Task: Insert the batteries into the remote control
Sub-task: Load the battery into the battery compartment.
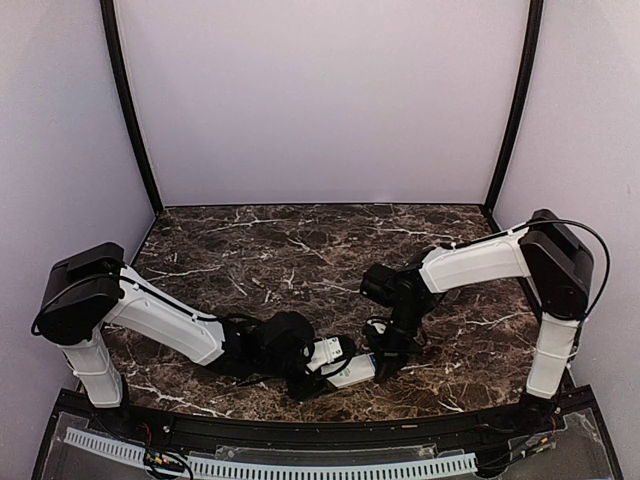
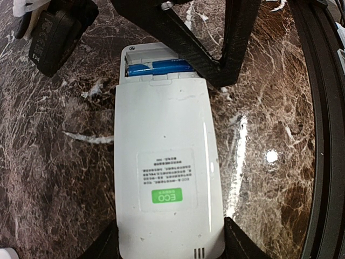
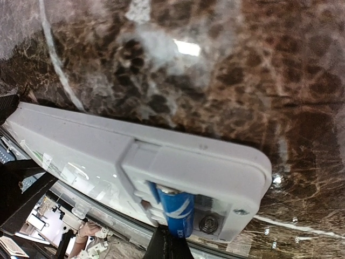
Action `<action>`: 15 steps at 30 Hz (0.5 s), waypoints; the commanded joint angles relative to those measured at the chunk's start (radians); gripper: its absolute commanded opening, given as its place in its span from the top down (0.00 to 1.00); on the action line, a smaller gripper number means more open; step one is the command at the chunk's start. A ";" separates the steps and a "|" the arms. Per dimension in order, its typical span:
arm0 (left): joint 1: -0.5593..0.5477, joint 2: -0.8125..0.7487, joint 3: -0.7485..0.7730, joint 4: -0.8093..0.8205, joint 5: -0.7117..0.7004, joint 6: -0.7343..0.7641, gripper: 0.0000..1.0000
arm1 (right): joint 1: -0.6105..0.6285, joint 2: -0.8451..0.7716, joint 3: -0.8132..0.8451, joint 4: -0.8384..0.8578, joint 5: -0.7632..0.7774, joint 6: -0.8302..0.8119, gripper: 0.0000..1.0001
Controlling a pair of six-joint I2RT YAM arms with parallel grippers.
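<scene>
The white remote control (image 2: 164,162) lies back up on the marble, with a green ECO label. It also shows in the top view (image 1: 345,372). My left gripper (image 2: 172,243) holds its near end, a finger (image 2: 105,245) on each long side; it shows in the top view (image 1: 318,362). The compartment at the far end is open. A blue battery (image 3: 178,210) sits tilted in it beside a bare spring (image 3: 209,223), and also shows in the left wrist view (image 2: 156,68). My right gripper (image 3: 168,245) is shut beside the battery's outer end, fingers meeting over the compartment (image 2: 221,73). No second battery shows clearly.
The table's black front rail (image 2: 323,135) runs close beside the remote and along the bottom of the top view (image 1: 320,430). The right arm's dark wrist housing (image 2: 54,38) hangs just past the remote's far end. A small white piece (image 2: 27,8) shows there, unclear.
</scene>
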 commanded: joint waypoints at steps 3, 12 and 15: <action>0.007 0.028 -0.038 -0.149 -0.023 0.017 0.73 | -0.045 0.042 0.011 0.091 0.055 -0.075 1.00; 0.007 0.027 -0.040 -0.147 -0.027 0.020 0.73 | -0.055 0.099 0.014 0.111 0.098 -0.099 1.00; 0.007 0.027 -0.041 -0.147 -0.027 0.021 0.73 | -0.055 0.092 0.016 0.083 0.125 -0.106 1.00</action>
